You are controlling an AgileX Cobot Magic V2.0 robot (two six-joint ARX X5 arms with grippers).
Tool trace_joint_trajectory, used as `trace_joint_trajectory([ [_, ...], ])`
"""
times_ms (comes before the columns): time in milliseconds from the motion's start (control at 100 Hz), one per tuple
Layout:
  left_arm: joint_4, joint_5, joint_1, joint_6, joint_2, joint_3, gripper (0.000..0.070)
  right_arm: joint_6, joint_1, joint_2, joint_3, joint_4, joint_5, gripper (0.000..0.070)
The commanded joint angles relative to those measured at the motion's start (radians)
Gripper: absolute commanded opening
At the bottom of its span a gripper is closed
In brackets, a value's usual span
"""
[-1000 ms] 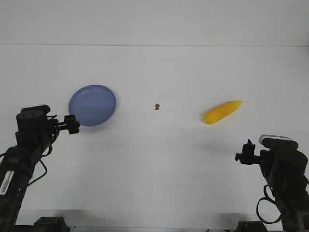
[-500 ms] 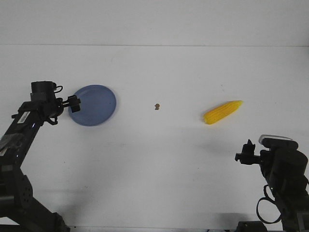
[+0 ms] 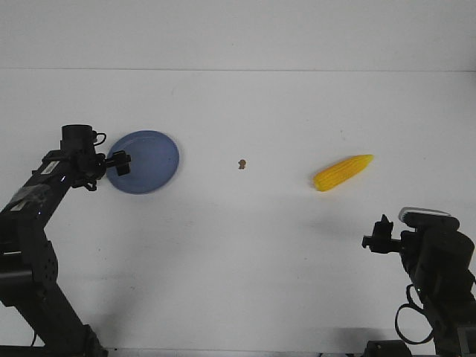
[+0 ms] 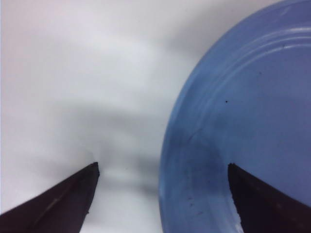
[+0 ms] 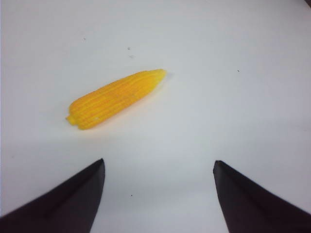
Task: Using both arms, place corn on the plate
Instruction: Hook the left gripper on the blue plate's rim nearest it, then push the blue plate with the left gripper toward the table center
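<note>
Nothing of the task looks finished: the corn (image 3: 342, 172) lies on the white tabletop (image 3: 245, 245) on the right side, well apart from the plate (image 3: 146, 161), which sits on the left with nothing on it. Between them is only a tiny brown speck (image 3: 242, 163). The left end effector (image 3: 119, 163) is at the plate's near-left edge, and in the left wrist view its fingers are spread wide, one over the blue surface and one over the tabletop, so the rim lies between them; whether a finger already touches the plate I cannot say, because the view is blurred. The right end effector (image 3: 379, 236) is near the right front corner, also wide open and holding nothing, with the corn ahead of it. Picking up the corn and carrying it to the plate is all left to do. The corn is bright yellow, tapered, with neat rows of kernels, lying at a slant with its thin tip away from the robot
</note>
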Motion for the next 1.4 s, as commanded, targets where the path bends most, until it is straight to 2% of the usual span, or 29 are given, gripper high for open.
trace_joint_trajectory([
  [0,0.001,0.005,0.002,0.005,0.018,0.02,0.0472,0.007,0.001,0.003,0.013,0.01,0.0,0.0472],
  [90,-0.004,0.021,0.002,0.005,0.019,0.02,0.0293,0.007,0.001,0.003,0.013,0.01,0.0,0.0472],
  [140,-0.004,0.034,0.002,0.005,0.023,0.02,0.0255,0.007,0.001,0.003,0.013,0.01,0.0,0.0472],
  [220,-0.006,0.051,0.002,0.004,0.032,0.02,0.0235,0.007,0.001,0.003,0.013,0.01,0.0,0.0472],
  [250,-0.006,0.056,0.002,0.004,0.035,0.02,0.0183,0.007,0.001,0.003,0.013,0.01,0.0,0.0472],
  [300,-0.004,0.066,0.002,0.005,0.039,0.02,0.0011,0.007,0.001,0.003,0.013,0.01,0.0,0.0472],
  [310,-0.003,0.068,0.002,0.005,0.039,0.02,0.0,0.007,0.001,0.003,0.013,0.01,0.0,0.0472],
  [540,0.005,0.192,0.024,-0.005,0.018,0.02,0.0009,0.007,0.001,0.002,0.013,0.009,-0.001,0.0472],
  [720,-0.029,0.414,0.059,-0.005,-0.077,0.02,0.0009,0.008,0.001,0.002,0.013,0.009,0.0,0.0472],
  [780,-0.052,0.462,0.063,0.0,-0.121,0.02,0.0009,0.009,0.001,0.003,0.013,0.01,0.0,0.0472],
  [920,-0.126,0.475,0.047,0.027,-0.217,0.02,0.0009,0.01,0.001,0.003,0.013,0.01,0.0,0.0472],
  [1090,-0.21,0.486,-0.036,0.06,-0.3,-0.008,0.0009,0.01,0.001,0.003,0.013,0.01,0.0,0.0472],
  [1190,-0.204,0.52,-0.113,0.066,-0.337,-0.071,0.0009,0.01,0.001,0.003,0.013,0.01,0.0,0.0472],
  [1390,-0.151,0.525,-0.281,0.072,-0.351,-0.229,0.0009,0.011,0.001,0.003,0.013,0.01,0.0,0.0472],
])
